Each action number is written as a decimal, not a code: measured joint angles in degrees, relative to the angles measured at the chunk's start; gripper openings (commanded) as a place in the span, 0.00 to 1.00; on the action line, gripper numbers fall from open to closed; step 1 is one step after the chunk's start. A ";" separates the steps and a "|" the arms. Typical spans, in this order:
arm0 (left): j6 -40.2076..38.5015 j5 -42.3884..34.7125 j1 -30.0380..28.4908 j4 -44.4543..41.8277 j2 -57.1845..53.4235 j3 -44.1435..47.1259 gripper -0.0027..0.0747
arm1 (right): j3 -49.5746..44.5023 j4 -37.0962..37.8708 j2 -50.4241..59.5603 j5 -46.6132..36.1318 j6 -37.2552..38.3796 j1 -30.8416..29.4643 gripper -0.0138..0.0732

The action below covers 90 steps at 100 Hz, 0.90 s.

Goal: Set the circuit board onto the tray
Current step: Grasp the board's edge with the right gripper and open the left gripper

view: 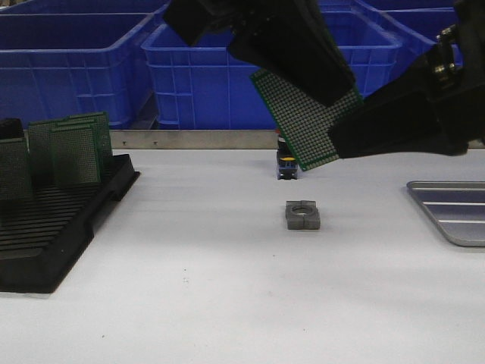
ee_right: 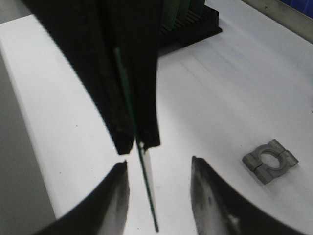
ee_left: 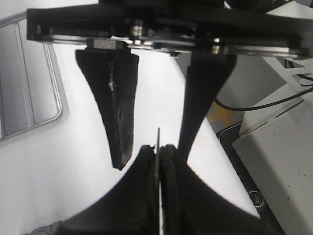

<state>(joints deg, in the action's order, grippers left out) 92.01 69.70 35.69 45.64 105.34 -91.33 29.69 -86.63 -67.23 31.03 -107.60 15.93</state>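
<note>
You see the circuit board (view: pixel 307 121) held tilted in the air above the middle of the bench (view: pixel 204 288), well clear of its surface. The left gripper (ee_left: pixel 159 152) is clenched on the board: the left wrist view shows both black fingers pressed against the board's thin green edge (ee_left: pixel 158 166). The front view cannot confirm this, since the arm covers the board's upper part there.

The right gripper (ee_right: pixel 157 171) is spread wide, one finger (ee_right: pixel 117 196) on each side of the board's lower edge (ee_right: pixel 148 196), neither touching it. Both wrist views show that gap.

The tray (view: pixel 455 212) lies at the bench's right edge, cut off by the frame in the front view; the left wrist view shows its ribbed floor and raised rim (ee_left: pixel 29 93). Between the board and the tray the bench surface is bare.

Below the board sit a grey metal clamp block (view: pixel 302 215) and, behind it, a small dark blue and yellow object (view: pixel 287 165). A black slotted rack (view: pixel 53 227) with upright green boards (view: pixel 72 148) stands far left; blue bins (view: pixel 204 68) line the back. You can read no writing.
</note>
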 measured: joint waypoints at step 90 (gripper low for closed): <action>0.00 0.03 0.00 1.03 0.00 -0.15 0.58 | 0.10 -1.76 0.01 1.32 -0.41 0.21 0.03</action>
<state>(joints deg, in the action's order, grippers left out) 92.01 69.72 35.69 46.67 105.34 -91.47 29.79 -88.39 -67.22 32.35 -108.01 16.13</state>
